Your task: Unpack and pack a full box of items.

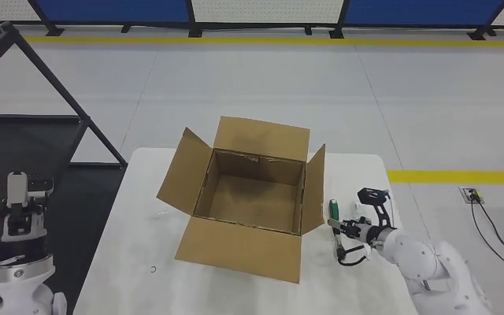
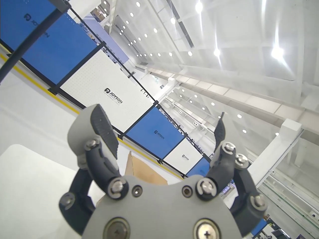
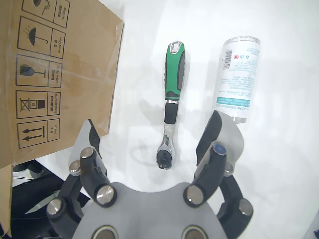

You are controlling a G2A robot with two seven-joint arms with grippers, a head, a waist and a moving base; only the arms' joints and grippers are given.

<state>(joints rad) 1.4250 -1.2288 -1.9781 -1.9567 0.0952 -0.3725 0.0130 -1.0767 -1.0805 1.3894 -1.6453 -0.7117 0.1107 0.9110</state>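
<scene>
While right hand [image 3: 153, 121] gapes wide at its head, ratchet [image 3: 174, 75] lies parallel to box [image 3: 62, 63], handle away.

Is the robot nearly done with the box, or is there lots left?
About halfway, it seems. Done: the box looks empty, and the ratchet and the bottle lie on the table beside it. In hand: nothing; the right gripper hangs open over the ratchet, and the left gripper is open off to the side. Left: probably both things go back in the box.
</scene>
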